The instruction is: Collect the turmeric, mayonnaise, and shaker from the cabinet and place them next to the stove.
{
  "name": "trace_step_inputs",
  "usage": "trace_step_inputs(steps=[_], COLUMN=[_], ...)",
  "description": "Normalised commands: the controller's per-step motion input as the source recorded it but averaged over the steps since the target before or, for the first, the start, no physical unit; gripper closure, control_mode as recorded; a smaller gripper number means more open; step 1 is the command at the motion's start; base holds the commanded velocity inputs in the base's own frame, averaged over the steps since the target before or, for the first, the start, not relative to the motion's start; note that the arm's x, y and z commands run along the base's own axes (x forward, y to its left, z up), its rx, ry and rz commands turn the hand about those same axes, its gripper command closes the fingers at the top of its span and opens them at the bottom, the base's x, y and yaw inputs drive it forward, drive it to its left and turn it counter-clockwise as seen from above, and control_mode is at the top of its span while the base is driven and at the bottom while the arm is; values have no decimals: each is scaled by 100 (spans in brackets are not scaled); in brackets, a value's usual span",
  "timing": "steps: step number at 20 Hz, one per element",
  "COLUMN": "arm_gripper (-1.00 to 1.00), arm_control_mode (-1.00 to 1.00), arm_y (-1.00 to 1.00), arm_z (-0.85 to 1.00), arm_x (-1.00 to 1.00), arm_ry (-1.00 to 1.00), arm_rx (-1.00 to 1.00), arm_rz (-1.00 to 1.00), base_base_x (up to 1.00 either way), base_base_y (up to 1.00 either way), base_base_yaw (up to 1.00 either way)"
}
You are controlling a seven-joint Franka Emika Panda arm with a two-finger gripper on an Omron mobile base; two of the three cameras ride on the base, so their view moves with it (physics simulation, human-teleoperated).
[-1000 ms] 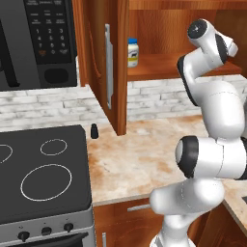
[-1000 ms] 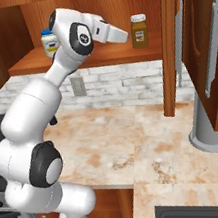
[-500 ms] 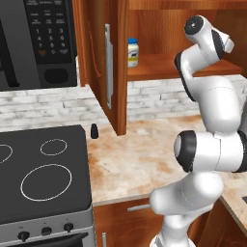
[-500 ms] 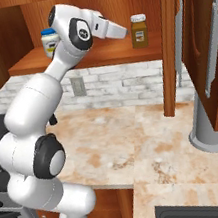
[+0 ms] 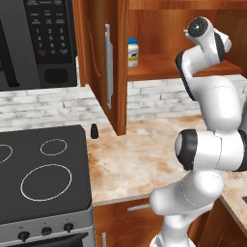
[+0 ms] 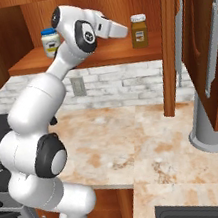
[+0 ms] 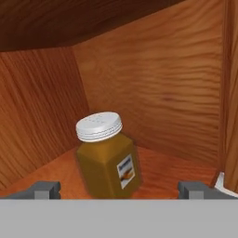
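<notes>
Inside the cabinet [image 6: 97, 57], the gripper [image 7: 118, 188] hangs wide open, empty, just before the turmeric [image 7: 107, 155]. The mayonnaise [image 6: 50, 42] stands on the same shelf, well apart.

Even, soft rendered light, faint shadows, no glare; hand view slightly blurred.

kitchen: black stove [image 5: 43, 178] and microwave [image 5: 36, 43] on the left, marble worktop [image 6: 137, 141], brick backsplash [image 6: 122, 86], wooden wall cabinet [image 5: 159, 38]
</notes>
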Motion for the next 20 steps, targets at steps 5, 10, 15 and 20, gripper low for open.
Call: trace_step_inputs(steps=[5,10,15,20], arm_gripper=[-100,-100,-100,-100], arm_control_mode=[-100,-100,-100,-100], arm_y=[0,0,0,-2], arm_z=[0,0,0,0], arm_x=[7,15,21,23], arm_ry=[0,0,0,0], arm_rx=[-1,-2,-4,-3], arm_rz=[1,0,3,7], base_base_x=[0,0,0,0], base_base_y=[0,0,0,0], base_base_yaw=[0,0,0,0])
